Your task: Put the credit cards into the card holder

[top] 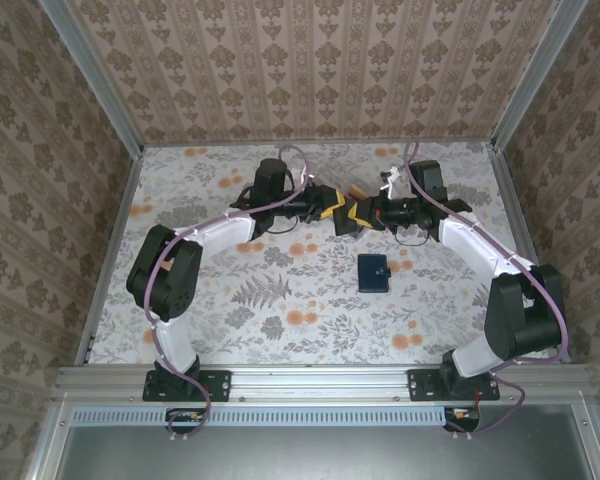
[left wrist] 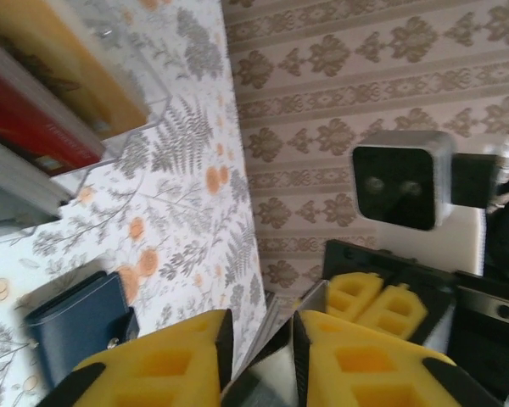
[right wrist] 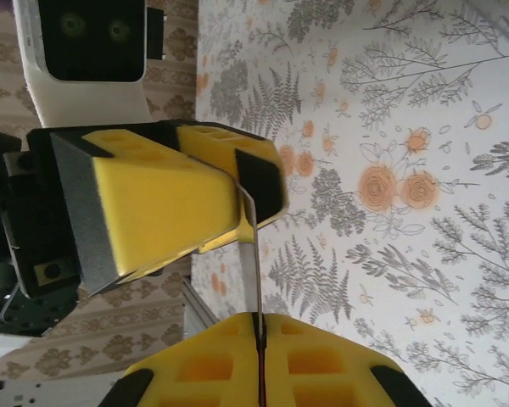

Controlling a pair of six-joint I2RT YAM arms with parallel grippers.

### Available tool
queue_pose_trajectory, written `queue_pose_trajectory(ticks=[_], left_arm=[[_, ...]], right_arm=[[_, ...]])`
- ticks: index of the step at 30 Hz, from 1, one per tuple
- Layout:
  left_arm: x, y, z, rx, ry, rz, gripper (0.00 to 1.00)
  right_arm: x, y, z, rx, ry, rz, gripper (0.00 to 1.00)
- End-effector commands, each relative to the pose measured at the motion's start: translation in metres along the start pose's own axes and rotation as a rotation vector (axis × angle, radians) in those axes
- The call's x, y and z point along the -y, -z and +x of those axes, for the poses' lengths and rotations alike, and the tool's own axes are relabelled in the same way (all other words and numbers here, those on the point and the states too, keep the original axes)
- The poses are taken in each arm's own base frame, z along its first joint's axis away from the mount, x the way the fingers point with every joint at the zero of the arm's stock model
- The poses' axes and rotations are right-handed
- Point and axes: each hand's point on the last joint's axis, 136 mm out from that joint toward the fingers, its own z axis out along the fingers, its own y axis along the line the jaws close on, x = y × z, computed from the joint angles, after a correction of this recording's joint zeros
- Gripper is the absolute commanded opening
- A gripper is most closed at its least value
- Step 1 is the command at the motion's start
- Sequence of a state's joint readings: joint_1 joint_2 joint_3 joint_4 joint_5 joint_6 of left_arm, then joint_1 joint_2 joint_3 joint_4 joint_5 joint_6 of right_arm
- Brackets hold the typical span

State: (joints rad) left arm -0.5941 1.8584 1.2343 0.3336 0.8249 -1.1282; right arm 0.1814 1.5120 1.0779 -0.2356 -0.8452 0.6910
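- Credit cards (left wrist: pixel 42 93) sit stacked in the upper left of the left wrist view, orange-tan on top, then red, then grey, their edges towards the camera.
- One thin card (right wrist: pixel 254 263) is away from that stack, held up above the floral surface (top: pixel 230 300) between the two tools, which meet tip to tip over the far middle of it.
- The right tool (right wrist: pixel 259 326) is clenched on this thin card: its yellow pads are pressed together with the card's edge running straight out from between them.
- The left tool (left wrist: pixel 260 335) is released. Its pads stand apart with a plain gap, and the thin card's other end lies in that gap.
- The card holder (top: pixel 373 272) lies flat and folded shut on the surface, nearer the arm bases than the tools and slightly to the right, apart from both; its tab with the pale snap shows in the left wrist view.
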Motion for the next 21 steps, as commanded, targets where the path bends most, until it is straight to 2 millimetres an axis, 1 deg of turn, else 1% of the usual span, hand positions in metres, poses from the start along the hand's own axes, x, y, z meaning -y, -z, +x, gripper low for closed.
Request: queue_pose_trajectory(ticks=[1,2,5,7,10,15,19,21], left_arm=[[-0.015,0.001,-0.001,0.006,-0.008,-0.090,0.42],[-0.024,0.003,0.001,0.007,-0.002,-0.134,0.44],[-0.045,0.010,0.008,0.011,0.000,-0.256,0.50],[-0.055,0.015,0.011,0.015,-0.025,-0.332,0.51],[-0.063,0.014,0.024,-0.021,-0.077,-0.424,0.52],[-0.067,-0.003,0.044,-0.083,-0.103,-0.435,0.49],[-0.072,-0.014,0.049,-0.100,-0.094,-0.431,0.46],[-0.070,-0.019,0.050,-0.111,-0.095,-0.418,0.44]], right_arm=[[0.018,0.008,0.009,0.005,-0.014,0.119,0.08],[0.029,0.011,0.011,0.012,-0.024,0.178,0.08],[0.071,0.022,0.020,0.033,-0.055,0.392,0.06],[0.100,0.029,0.034,0.019,-0.076,0.540,0.06],[0.123,0.033,0.048,-0.005,-0.072,0.652,0.03],[0.136,0.027,0.057,-0.017,-0.064,0.691,0.02],[0.144,0.020,0.060,-0.043,-0.051,0.731,0.00],[0.152,0.024,0.060,-0.043,-0.047,0.787,0.00]])
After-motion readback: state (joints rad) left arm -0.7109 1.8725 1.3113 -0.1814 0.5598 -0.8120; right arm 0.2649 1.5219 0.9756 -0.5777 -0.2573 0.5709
